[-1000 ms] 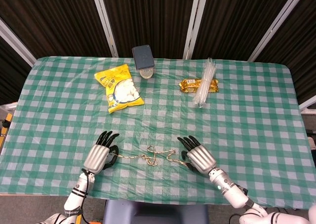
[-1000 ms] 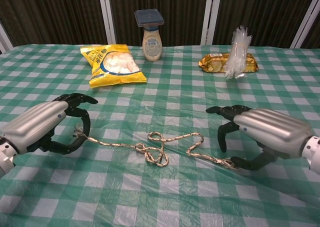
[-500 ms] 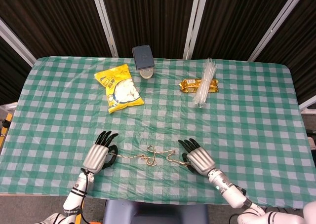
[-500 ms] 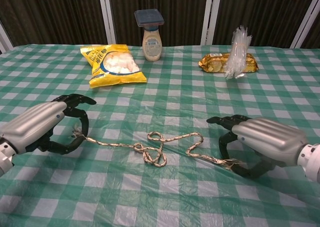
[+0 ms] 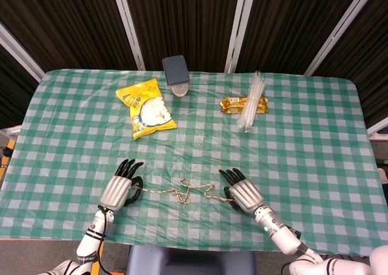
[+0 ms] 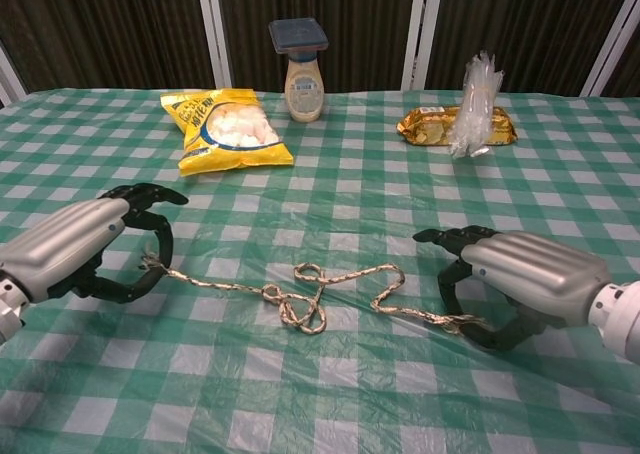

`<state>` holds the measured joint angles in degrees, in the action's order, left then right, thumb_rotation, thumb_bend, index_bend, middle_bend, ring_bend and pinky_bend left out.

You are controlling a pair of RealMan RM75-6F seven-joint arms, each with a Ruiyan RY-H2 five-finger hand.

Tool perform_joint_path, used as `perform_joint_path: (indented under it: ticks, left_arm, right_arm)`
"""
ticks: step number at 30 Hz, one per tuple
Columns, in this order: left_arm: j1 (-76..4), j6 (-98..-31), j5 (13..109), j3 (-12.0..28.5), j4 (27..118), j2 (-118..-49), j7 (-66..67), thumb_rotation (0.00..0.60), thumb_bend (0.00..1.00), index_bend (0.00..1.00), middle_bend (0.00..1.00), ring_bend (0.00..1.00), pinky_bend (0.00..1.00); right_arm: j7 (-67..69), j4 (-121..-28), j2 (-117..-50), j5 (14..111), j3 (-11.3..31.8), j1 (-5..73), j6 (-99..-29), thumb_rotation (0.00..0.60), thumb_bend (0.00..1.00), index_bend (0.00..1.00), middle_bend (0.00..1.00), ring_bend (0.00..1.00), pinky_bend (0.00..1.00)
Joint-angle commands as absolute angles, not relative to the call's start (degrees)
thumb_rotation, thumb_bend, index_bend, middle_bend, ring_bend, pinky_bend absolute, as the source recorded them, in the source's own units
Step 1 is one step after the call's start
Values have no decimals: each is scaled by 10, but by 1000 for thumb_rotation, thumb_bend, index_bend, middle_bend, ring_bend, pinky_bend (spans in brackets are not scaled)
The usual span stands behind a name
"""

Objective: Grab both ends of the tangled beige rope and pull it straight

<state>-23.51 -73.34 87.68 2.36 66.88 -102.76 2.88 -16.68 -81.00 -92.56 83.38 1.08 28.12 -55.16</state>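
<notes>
The beige rope [image 5: 185, 192] [image 6: 312, 294] lies on the green checked cloth near the front edge, with loops and a knot at its middle. My left hand [image 5: 119, 188] [image 6: 82, 245] curls its fingers around the rope's frayed left end and pinches it just above the cloth. My right hand [image 5: 242, 192] [image 6: 525, 278] pinches the right end between thumb and finger. The stretch from the left hand to the knot runs nearly straight; the right stretch still zigzags.
A yellow snack bag [image 5: 147, 110] [image 6: 228, 129] lies at the back left. A dark-capped bottle [image 5: 177, 76] [image 6: 304, 62] stands at the back centre. A gold wrapped snack [image 5: 233, 105] [image 6: 428, 125] lies under a clear plastic bundle [image 5: 252, 101] [image 6: 476, 92] at the back right.
The left hand has moved a little outward, and the right one has lowered toward the cloth. The left stretch of rope and the knot have slid slightly left.
</notes>
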Motion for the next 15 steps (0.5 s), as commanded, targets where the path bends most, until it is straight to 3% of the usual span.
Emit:
perform_joint_path:
  ticks: [1,15]
  left_arm:
    - [-237,-737,876,29,666,-1025,28,600,478,629,122,0,32]
    - [-259,-748,842,93,671,-985,44,600,486,629,124,0,32]
  right_arm:
    - [-164,-823,-913,834,15,280,-563,600,619,764,103,0,0]
    - [-91,-867,-796,811,51,251,-636,600,619,774,120,0,18]
